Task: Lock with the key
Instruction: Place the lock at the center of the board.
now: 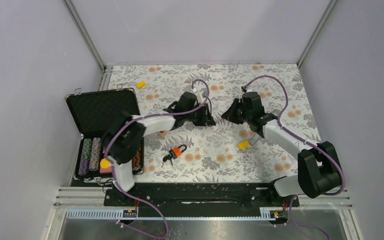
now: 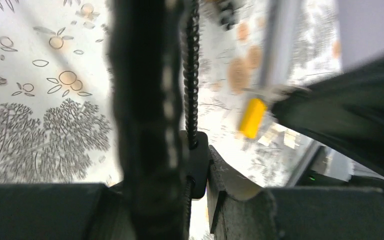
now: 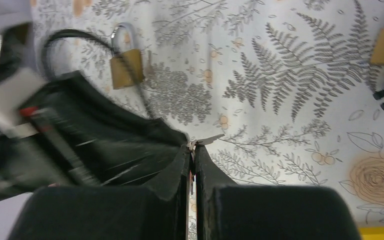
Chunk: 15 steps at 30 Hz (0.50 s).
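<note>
— Lying flat on the flowered worktop (image 3: 290, 65), the lock (image 3: 126, 70) is seen from the right wrist, to the left of and beyond the right tool (image 3: 194, 147), apart from it. Is any writing made out on it?
— None can be read; the brass face is blurred, and a thin black line (image 3: 136, 89) is laid across it.
— How is the right tool held?
— Its fingers are pressed together on a thin silver piece (image 3: 209, 138) that sticks out at the tips; whether it is a key cannot be told.
— And the left tool (image 1: 209, 120)?
— A blurred black strip (image 2: 147, 100) and a beaded black cord (image 2: 192, 75) are seen between its fingers; whether they are gripped cannot be told.
— What else is seen?
— An orange-and-black key bunch (image 1: 176, 152) is seen nearer the bases, a yellow block (image 1: 243, 144) to its right, an open black case (image 1: 102, 107) at the left edge.
</note>
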Each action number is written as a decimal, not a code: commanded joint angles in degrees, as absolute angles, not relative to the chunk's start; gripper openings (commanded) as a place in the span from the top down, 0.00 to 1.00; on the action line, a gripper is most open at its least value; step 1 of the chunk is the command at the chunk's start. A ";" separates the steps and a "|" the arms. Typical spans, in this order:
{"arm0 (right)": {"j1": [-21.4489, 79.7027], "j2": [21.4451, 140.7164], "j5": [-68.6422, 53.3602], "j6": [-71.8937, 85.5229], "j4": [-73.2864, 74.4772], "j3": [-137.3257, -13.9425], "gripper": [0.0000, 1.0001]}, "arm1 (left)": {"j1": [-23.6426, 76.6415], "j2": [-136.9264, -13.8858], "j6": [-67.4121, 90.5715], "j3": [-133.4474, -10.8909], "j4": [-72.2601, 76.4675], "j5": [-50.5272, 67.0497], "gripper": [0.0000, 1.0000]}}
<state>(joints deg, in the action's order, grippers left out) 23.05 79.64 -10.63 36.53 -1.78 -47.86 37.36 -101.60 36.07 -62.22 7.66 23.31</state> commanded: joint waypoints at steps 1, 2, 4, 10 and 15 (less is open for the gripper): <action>22.06 80.62 -6.06 37.50 -2.60 -47.36 0.94 | 38.05 -111.21 35.43 -71.62 11.15 23.34 1.00; 21.87 80.83 -5.54 37.51 -2.55 -47.22 0.94 | 38.10 -113.72 35.61 -73.53 11.13 23.66 1.00; 21.36 81.55 -5.07 37.59 -2.57 -47.30 0.94 | 38.13 -117.46 36.21 -76.48 10.88 24.12 0.99; 20.23 85.63 -4.48 38.47 -2.93 -48.52 0.94 | 38.06 -121.89 36.84 -78.32 10.39 22.63 0.69; 19.42 88.77 -3.38 39.81 -3.33 -50.63 0.95 | 37.89 -121.30 36.33 -77.23 7.55 18.50 0.39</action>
<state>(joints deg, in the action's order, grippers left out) 20.25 87.05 -6.02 38.20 -1.98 -47.16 38.13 -121.86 37.04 -76.03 7.49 23.05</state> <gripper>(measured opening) 0.059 0.516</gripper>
